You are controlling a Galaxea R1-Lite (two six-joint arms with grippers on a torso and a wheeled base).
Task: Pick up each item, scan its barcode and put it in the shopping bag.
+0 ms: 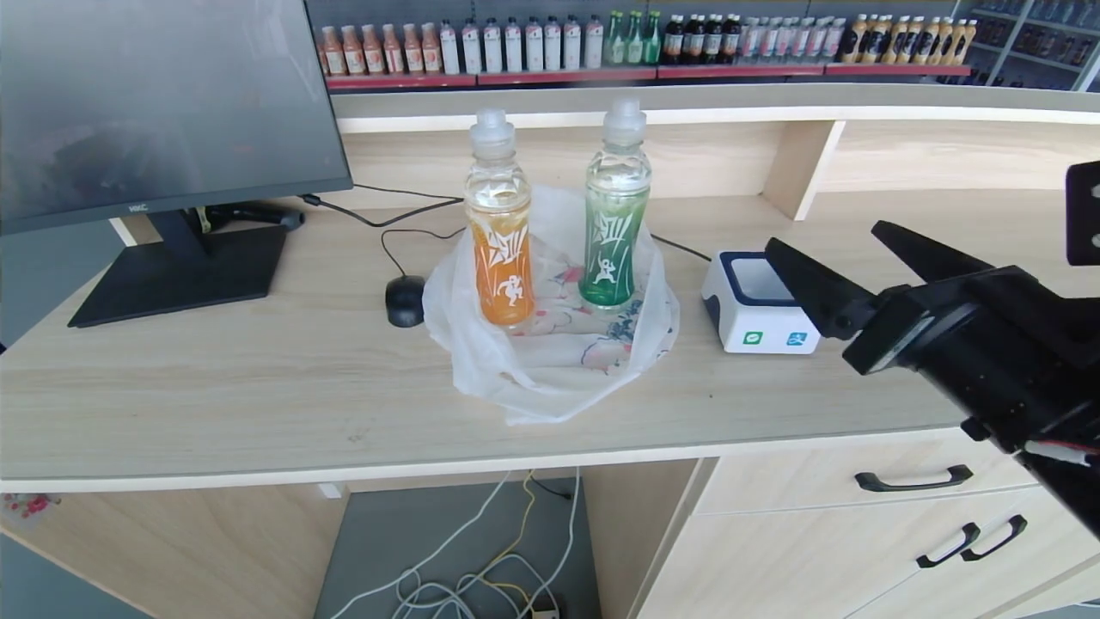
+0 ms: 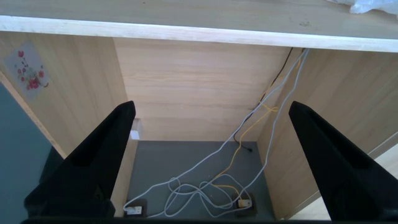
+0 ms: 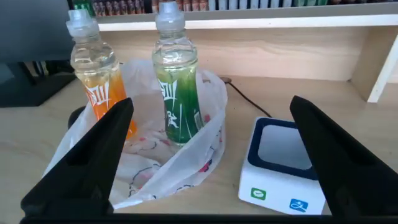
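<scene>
Two bottles stand upright on a white plastic shopping bag (image 1: 550,352) bunched up around them on the wooden counter: an orange bottle (image 1: 500,236) on the left and a green bottle (image 1: 614,219) on the right. A white barcode scanner (image 1: 756,305) sits to the right of the bag. My right gripper (image 1: 825,239) is open and holds nothing, above the counter's right part, just right of the scanner. In the right wrist view the right gripper (image 3: 211,102) faces the green bottle (image 3: 177,81), the orange bottle (image 3: 99,81) and the scanner (image 3: 283,168). My left gripper (image 2: 211,106) is open and holds nothing, low in front of the space under the counter.
A monitor (image 1: 155,94) stands at the counter's back left, with a black mouse (image 1: 404,299) and its cable beside the bag. Shelves of bottles (image 1: 644,39) line the back wall. Drawers (image 1: 911,477) sit under the counter at right, and loose cables (image 2: 211,180) lie under it.
</scene>
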